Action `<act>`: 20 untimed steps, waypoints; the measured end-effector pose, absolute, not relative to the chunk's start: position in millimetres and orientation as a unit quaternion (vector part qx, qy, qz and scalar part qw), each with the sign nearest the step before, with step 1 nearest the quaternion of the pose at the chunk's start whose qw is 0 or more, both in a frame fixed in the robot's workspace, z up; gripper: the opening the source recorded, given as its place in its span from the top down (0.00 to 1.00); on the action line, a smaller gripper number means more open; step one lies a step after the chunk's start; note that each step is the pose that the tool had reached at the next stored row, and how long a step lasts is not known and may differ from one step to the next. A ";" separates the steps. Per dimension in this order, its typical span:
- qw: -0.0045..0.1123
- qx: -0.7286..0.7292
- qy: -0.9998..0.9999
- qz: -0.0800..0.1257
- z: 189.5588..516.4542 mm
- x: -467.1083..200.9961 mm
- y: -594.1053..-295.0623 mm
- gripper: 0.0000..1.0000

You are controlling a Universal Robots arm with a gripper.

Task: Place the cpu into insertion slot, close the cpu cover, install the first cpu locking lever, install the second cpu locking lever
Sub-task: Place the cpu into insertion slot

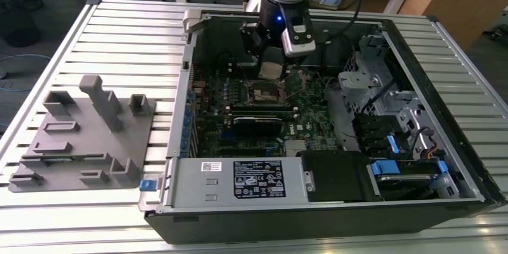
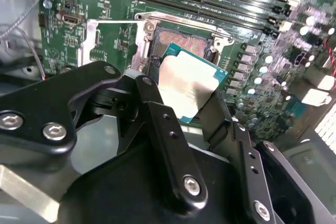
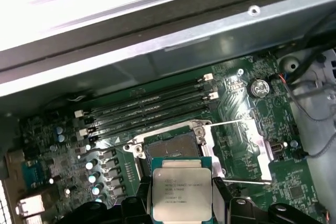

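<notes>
Gripper (image 2: 184,97) holds cpu (image 3: 181,190) over insertion slot (image 3: 170,148), levers (image 3: 239,122) seemingly aside.

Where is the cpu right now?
In the first wrist view the cpu is held in the gripper over the insertion slot, not yet seated.

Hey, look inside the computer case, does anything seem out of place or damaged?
Nothing looks damaged or spilled. The only part not in place is the cpu, clamped in the gripper above the open insertion slot rather than seated in it. The cpu cover lies open beside the slot.
</notes>
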State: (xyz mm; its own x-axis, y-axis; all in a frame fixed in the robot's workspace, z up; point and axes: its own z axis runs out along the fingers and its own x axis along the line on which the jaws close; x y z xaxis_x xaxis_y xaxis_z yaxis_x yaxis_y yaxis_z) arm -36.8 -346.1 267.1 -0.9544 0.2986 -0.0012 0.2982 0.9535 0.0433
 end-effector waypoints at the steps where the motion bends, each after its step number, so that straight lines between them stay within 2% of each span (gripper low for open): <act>1: 0.004 0.157 0.987 0.021 267.0 -36.8 -346.1 0.46; 20: 0.005 0.226 0.974 0.021 266.2 -36.8 -346.1 0.46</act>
State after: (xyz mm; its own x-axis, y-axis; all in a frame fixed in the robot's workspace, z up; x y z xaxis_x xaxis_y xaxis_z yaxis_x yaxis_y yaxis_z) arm -36.8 -346.1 266.2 -0.8979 0.4401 -0.0012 0.4397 0.8971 0.0432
